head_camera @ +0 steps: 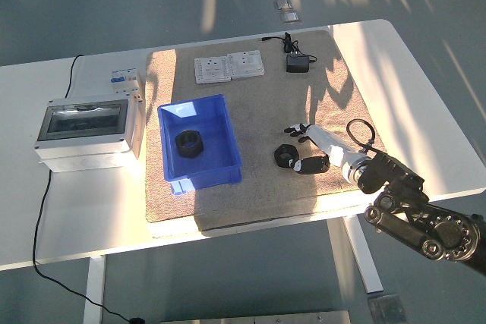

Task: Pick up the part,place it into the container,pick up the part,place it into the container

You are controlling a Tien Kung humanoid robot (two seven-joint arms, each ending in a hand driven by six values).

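The right hand (310,148) reaches in from the lower right over the brown mat (258,187), its fingers (295,131) spread loosely around a black ring-shaped part (286,155) lying on the mat, not clasping it. A second black part (190,143) sits inside the blue container (228,130) to the left, well apart. Nothing lies between the two. Beyond are two white socket plates (228,67), a black power adapter (297,62), and, off the mat on the table (83,210), a grey distribution box (85,133).

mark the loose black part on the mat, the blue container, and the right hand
black part (286,156), head view, on its top face.
blue container (228,142), head view, on its right wall.
right hand (307,147), head view, on the palm between fingers and thumb.
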